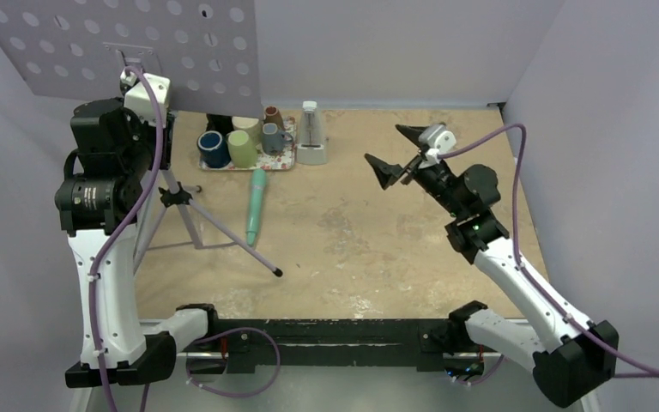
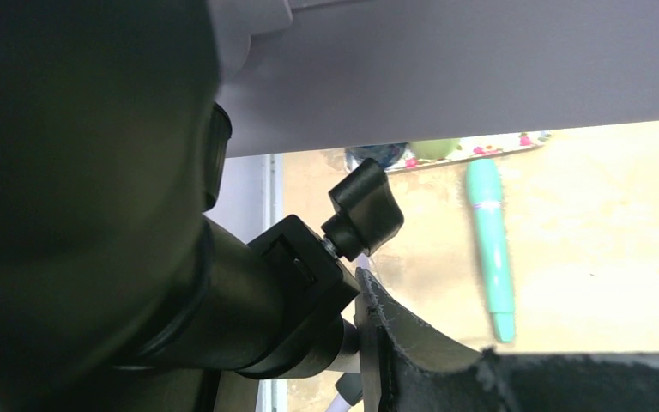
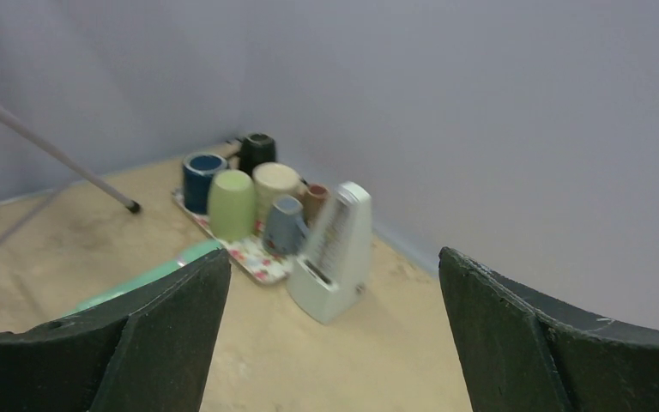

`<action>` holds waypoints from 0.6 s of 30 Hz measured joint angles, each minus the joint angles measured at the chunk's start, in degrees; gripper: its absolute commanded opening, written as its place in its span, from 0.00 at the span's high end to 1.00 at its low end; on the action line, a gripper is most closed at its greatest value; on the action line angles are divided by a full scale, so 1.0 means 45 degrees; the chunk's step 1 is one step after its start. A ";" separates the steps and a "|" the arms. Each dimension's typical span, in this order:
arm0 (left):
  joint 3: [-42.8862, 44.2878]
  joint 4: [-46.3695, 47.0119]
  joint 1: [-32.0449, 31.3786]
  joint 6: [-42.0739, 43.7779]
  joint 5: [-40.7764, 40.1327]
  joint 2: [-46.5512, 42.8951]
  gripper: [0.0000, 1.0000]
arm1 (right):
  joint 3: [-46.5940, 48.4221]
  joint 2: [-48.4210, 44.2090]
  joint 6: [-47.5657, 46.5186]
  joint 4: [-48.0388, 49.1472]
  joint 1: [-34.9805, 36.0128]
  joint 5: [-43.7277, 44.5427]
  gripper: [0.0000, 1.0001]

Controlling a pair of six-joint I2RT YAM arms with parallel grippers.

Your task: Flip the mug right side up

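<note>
Six mugs (image 3: pixel 266 193) on the floral tray (image 3: pixel 253 257), far side, left of centre. Which is inverted? (A)

The green mug (image 3: pixel 232 204) shows a closed top. The cream mug (image 3: pixel 275 184) may too, not certain. (B)

State of the right gripper (image 1: pixel 384 144)? (A)

Jaws wide apart, holding nothing. It sits right of the tray and well apart from it, with the metronome (image 1: pixel 311 133) between. The left gripper (image 2: pixel 377 343) is raised against the music stand (image 1: pixel 137 43), left of the mugs; cannot tell its grip. (B)

In its wrist view the left gripper (image 2: pixel 446 365) is cut off at 6 o'clock; its grip cannot be told. At 10 o'clock of the top view, the black mug (image 1: pixel 218 123) is half hidden beneath the perforated panel (image 1: pixel 137 43). The metronome (image 3: pixel 335 249) is blurred.
</note>
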 measured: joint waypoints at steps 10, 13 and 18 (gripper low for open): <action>0.1273 -0.1428 -0.0010 -0.1054 0.2098 0.0073 1.00 | 0.4265 0.4289 0.0432 0.1778 0.4731 -0.0529 0.07; 0.1710 -0.1715 -0.0049 -0.1481 0.2647 0.0311 1.00 | 0.5532 0.5833 0.0641 0.2623 0.5770 -0.0787 0.07; 0.2322 -0.2030 -0.0257 -0.1953 0.3279 0.0699 1.00 | 0.8155 0.8417 0.1107 0.3453 0.7033 -0.0928 0.10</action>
